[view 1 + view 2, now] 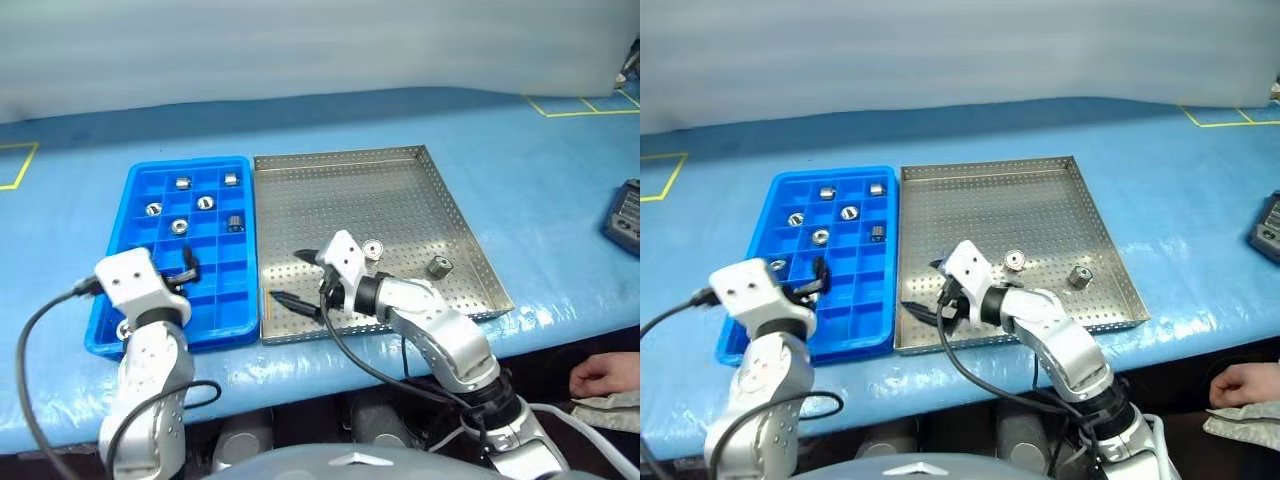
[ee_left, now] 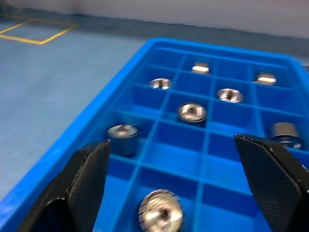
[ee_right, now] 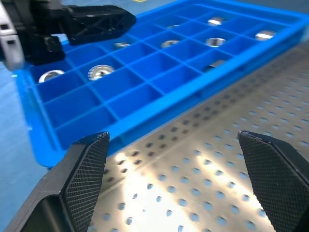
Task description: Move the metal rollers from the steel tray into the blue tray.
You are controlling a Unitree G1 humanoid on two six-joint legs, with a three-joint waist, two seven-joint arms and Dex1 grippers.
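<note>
Two metal rollers [image 1: 373, 250] [image 1: 439, 266] lie in the near half of the steel tray [image 1: 340, 200]. The blue tray [image 1: 190, 162] stands to its left, with several rollers [image 1: 205, 203] in separate compartments. My left gripper [image 2: 178, 188] is open, level over the blue tray's near compartments. A roller [image 2: 161, 211] sits in the compartment just below and between its fingers [image 2: 87, 188], not held. My right gripper [image 1: 298, 280] hangs open and holds nothing, low over the steel tray's near left corner, pointing toward the blue tray.
A dark device [image 1: 625, 215] lies at the table's right edge. A person's hand [image 1: 605, 375] rests below the table's front right. Yellow tape lines [image 1: 580, 105] mark the blue table cover at far right and far left.
</note>
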